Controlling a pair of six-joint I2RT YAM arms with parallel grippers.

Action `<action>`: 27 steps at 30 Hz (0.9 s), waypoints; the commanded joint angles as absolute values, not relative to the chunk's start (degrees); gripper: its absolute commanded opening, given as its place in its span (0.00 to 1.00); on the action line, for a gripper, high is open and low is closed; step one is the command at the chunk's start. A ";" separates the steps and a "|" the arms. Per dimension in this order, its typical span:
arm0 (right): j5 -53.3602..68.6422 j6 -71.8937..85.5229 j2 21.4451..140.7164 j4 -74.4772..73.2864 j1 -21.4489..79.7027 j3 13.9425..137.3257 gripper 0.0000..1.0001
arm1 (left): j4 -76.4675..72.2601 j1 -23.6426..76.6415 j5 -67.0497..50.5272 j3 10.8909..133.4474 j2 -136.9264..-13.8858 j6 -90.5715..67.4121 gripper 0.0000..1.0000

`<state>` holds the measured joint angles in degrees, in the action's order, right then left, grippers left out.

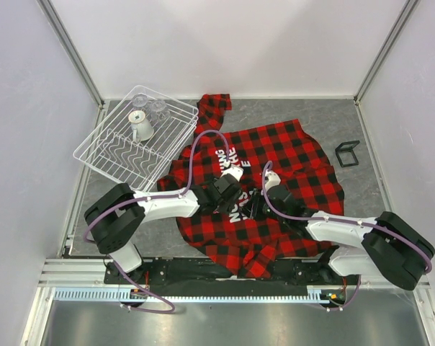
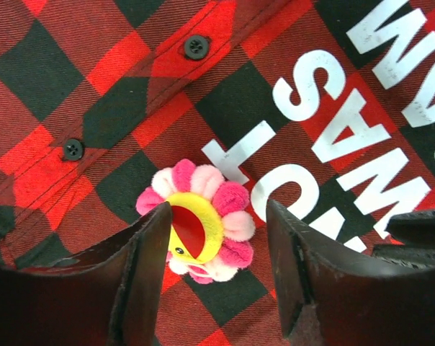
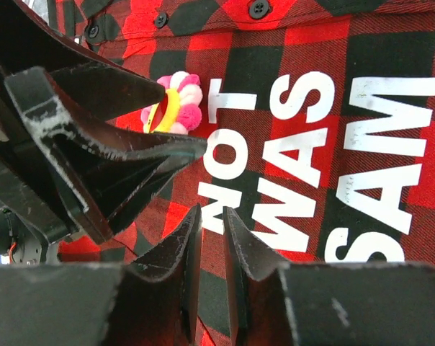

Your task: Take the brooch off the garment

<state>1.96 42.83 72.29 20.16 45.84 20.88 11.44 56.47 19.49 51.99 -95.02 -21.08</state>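
The garment (image 1: 282, 148) lies spread on the table, a red-and-black plaid shirt with white lettering; it also shows in the left wrist view (image 2: 131, 86) and the right wrist view (image 3: 390, 58). The brooch (image 2: 203, 223), a pink-petalled flower with a yellow centre, is pinned beside the lettering and also shows in the right wrist view (image 3: 176, 107). My left gripper (image 2: 217, 216) is open with its jaws either side of the brooch; the left finger (image 2: 142, 267) touches its edge. My right gripper (image 3: 212, 220) is nearly shut, tips down on the shirt's lettering just beside the left gripper (image 3: 124, 137). In the top view the brooch is hidden under the grippers.
A white wire dish rack (image 1: 113, 155) holding a white cup (image 1: 141, 128) and a clear glass stands at the back left, touching the shirt's sleeve. A small black frame (image 1: 347, 153) lies on the grey table (image 1: 333, 115) to the right of the shirt.
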 commanded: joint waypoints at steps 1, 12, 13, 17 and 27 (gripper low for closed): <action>2.99 43.07 72.42 23.55 45.53 21.01 0.25 | 12.04 56.78 22.76 52.38 -96.77 -20.39 0.59; 5.80 42.10 76.37 26.28 45.62 22.76 0.28 | 12.66 56.95 22.24 50.28 -91.41 -21.97 0.28; 6.15 42.01 76.90 26.37 45.62 23.11 0.28 | 12.22 56.95 22.15 49.84 -90.80 -22.23 0.28; 7.47 42.01 80.23 28.21 45.62 24.52 0.29 | 11.87 56.95 21.36 48.60 -88.86 -22.50 0.25; 9.58 41.75 86.04 30.41 45.62 28.82 0.29 | 11.34 56.95 20.57 46.85 -86.31 -24.78 0.02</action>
